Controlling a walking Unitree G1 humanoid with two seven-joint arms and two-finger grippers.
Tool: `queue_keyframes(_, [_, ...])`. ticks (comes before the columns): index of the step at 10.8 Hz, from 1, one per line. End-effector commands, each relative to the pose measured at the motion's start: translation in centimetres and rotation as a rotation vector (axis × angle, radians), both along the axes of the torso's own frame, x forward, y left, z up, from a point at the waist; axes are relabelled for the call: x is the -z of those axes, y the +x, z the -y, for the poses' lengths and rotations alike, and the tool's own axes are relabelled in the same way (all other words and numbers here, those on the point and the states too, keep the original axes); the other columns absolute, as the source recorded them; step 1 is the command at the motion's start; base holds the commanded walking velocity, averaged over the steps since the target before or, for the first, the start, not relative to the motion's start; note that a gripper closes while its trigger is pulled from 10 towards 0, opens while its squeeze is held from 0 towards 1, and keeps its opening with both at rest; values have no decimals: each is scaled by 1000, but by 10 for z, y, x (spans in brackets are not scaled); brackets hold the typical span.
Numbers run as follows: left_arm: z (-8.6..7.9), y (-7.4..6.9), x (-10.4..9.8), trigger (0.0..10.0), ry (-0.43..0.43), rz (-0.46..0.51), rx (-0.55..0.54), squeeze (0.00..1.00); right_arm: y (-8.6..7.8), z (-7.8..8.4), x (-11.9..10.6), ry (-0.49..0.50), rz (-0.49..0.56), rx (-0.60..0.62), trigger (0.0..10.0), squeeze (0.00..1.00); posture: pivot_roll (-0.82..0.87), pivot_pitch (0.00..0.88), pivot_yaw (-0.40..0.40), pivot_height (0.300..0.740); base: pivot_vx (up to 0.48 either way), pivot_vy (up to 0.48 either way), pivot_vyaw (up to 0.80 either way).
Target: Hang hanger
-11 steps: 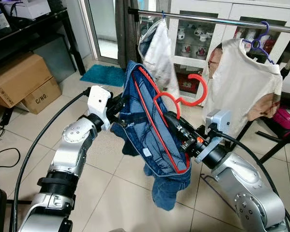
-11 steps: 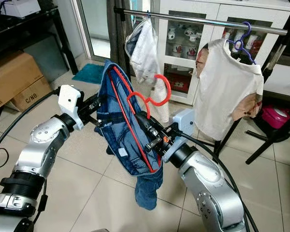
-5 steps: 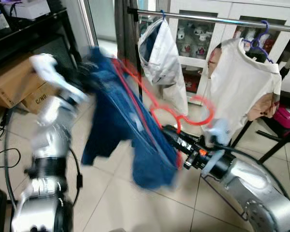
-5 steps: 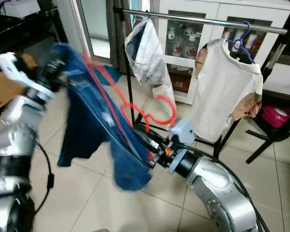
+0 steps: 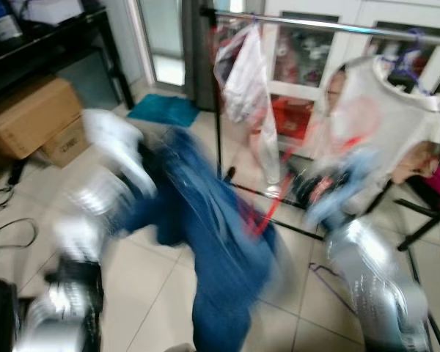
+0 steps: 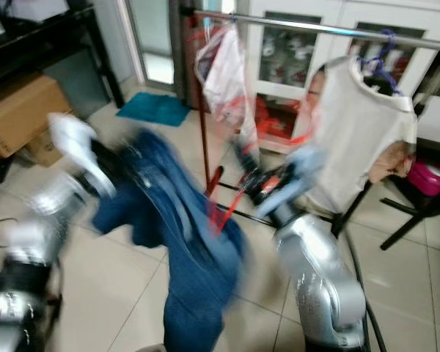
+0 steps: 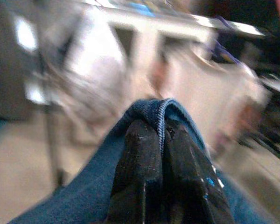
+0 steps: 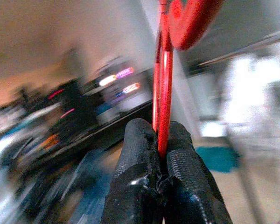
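Everything is motion-blurred. Blue jeans hang low between my arms, beside a red hanger that appears as a red streak in the head views. My left gripper is shut on a folded hem of the jeans; its arm is the white blur on the left. My right gripper is shut on the hanger's thin red bar just below its hook, and sits near the rack's lower part. The metal rail runs above.
On the rail hang a white garment and a cream shirt on a purple hanger. Cardboard boxes sit at the left under a black shelf. A teal mat lies by the door. A white cabinet stands behind the rack.
The left arm has swung back down and toward the middle, and the jeans have dropped lower. The right gripper with the hanger has risen toward the rack. The picture is now heavily blurred.
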State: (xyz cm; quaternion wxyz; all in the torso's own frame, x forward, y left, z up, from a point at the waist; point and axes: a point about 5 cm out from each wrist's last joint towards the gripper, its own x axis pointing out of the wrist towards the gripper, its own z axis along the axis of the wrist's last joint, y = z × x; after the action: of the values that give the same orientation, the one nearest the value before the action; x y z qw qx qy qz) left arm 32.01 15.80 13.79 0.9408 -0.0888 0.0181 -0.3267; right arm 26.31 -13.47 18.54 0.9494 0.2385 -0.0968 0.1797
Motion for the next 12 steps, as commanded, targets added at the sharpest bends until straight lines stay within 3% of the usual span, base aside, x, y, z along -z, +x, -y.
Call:
queue_keyframes(1, [2, -3, -18, 0, -17, 72, 43, 0, 4, 20, 6, 38, -39, 164, 0, 0, -94, 0, 98, 740, 0, 0, 0])
queue_keyframes(2, [-2, -17, -13, 0, -9, 59, 27, 0, 4, 34, 13, 27, -43, 291, 0, 0, -78, 0, 89, 740, 0, 0, 0])
queue_keyframes(3, [-9, -29, -11, 0, -15, 47, -23, 0, 1, 35, 26, -13, -95, 327, 0, 0, -61, 0, 72, 740, 0, 0, 0])
queue_keyframes(4, [-17, -36, -11, 0, -15, 41, -92, 0, -1, 30, 36, -142, -143, 311, 0, 0, -51, 19, 55, 740, 0, 0, 0])
queue_keyframes(5, [-33, -45, -9, 3412, 28, 18, -224, 0, -7, 18, 57, -278, -261, 256, 10000, 0, -43, 51, 38, 740, 0, 0, 0])
queue_keyframes(6, [-42, -56, -4, 10000, 80, -39, -308, 0, -20, 8, 68, -312, -309, 193, 10000, 0, -25, 72, 16, 740, 0, 0, 0])
queue_keyframes(8, [-36, -74, -11, 10000, 125, -6, -363, 0, -36, 21, 79, -311, -374, 292, 10000, 0, -13, 42, 8, 740, 0, 0, -800])
queue_keyframes(9, [-30, -69, -11, 10000, 71, -17, -350, 0, -31, 28, 71, -281, -352, 341, 10000, 0, -46, 45, 11, 740, 0, 0, -800])
queue_keyframes(10, [-24, -58, -6, 10000, 32, -89, -359, 0, -23, 34, 53, -270, -309, 429, 10000, 0, -90, 63, 30, 740, 0, 0, -800])
queue_keyframes(11, [-17, -52, -8, 10000, 15, -114, -318, 0, -22, 35, 49, -286, -286, 429, 10000, 0, -111, 94, 38, 740, 0, 0, -800])
queue_keyframes(12, [-7, -47, -11, 10000, 34, -104, -270, 0, -26, 38, 52, -298, -287, 409, 10000, 0, -115, 54, 43, 740, 0, 0, -800])
